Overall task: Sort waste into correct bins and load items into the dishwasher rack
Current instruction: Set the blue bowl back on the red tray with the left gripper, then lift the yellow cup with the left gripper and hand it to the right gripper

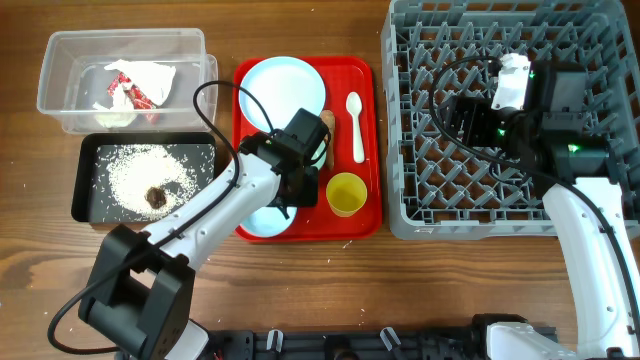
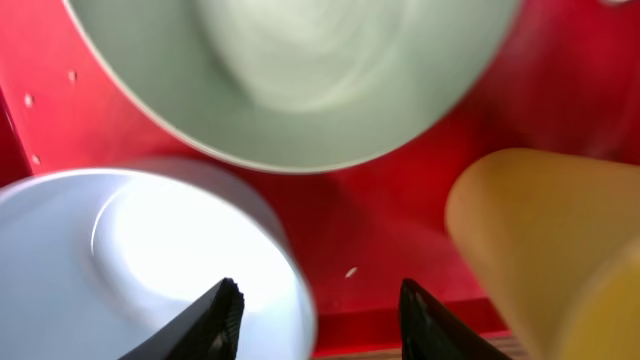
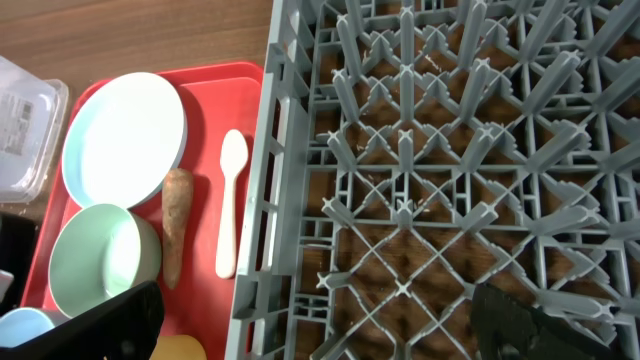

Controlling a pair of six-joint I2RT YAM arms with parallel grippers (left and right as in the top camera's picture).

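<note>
From above, the left gripper (image 1: 297, 185) hangs over the near half of the red tray (image 1: 372, 150). Its body covers one bowl, and its jaws cannot be read from here. A blue bowl (image 1: 262, 222) shows at the tray's near left edge, with the yellow cup (image 1: 347, 194) to its right. The plate (image 1: 284, 88) lies at the far left of the tray and the spoon (image 1: 356, 126) to its right. Between them is the carrot stick (image 1: 328, 122), partly under the wrist. On the left of the table (image 1: 320, 290), the clear tub (image 1: 60, 100) holds wrappers (image 1: 138, 85), and the black tray (image 1: 85, 200) holds grains (image 1: 130, 175) and a dark lump (image 1: 156, 196). The right gripper (image 1: 455, 112) is over the dishwasher rack (image 1: 400, 200).

In the left wrist view the jaws stand released with nothing between them. The blue bowl's rim is at the left fingertip, the green bowl (image 2: 290, 80) lies beyond, and the cup is to the right and apart. All three are blurred and cut off by the frame.

In the right wrist view the jaws are spread wide and empty above the rack's pegs. The tray items are well to the left and the cup is only a sliver at the frame's bottom edge.
</note>
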